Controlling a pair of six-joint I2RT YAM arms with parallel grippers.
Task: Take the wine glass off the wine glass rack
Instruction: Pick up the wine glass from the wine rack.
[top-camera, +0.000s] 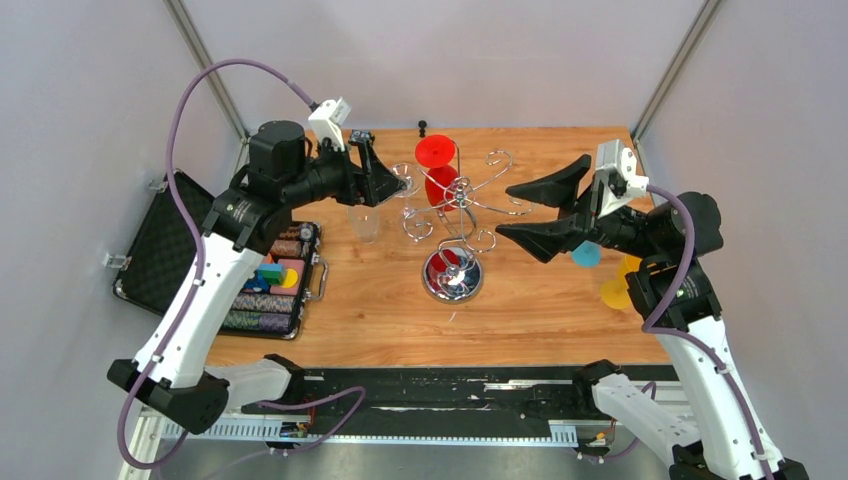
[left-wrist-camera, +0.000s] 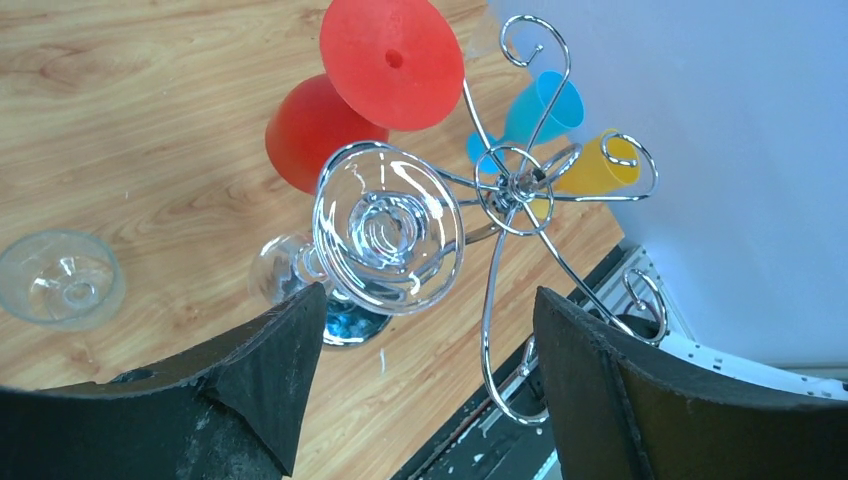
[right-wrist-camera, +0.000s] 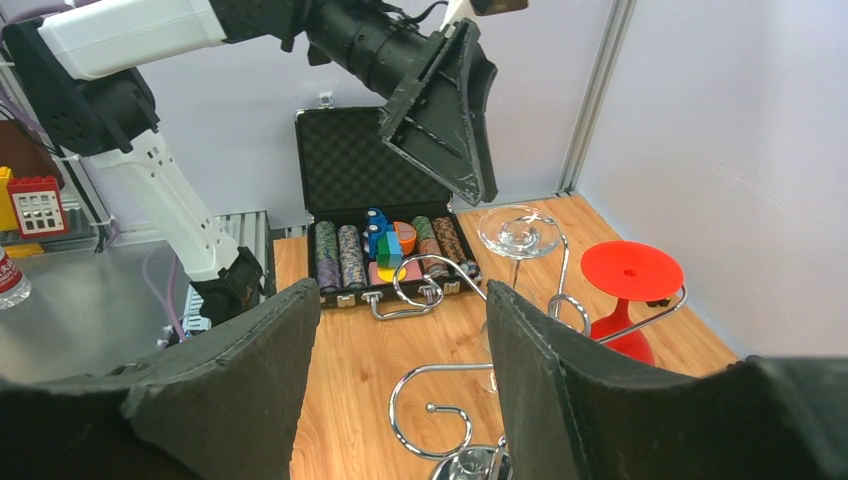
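Left end effector (left-wrist-camera: 430, 297) stands open, facing the foot of the clear wine glass (left-wrist-camera: 388, 228), which hangs upside down on the rack (left-wrist-camera: 510, 186) beside a red glass (left-wrist-camera: 390, 60). Right end effector (top-camera: 505, 211) is open and empty, right of the rack, above the counter (top-camera: 560, 310).

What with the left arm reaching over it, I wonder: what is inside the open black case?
Rows of striped poker chips and a few coloured blocks sit in the case. From above, the left arm covers part of its tray.
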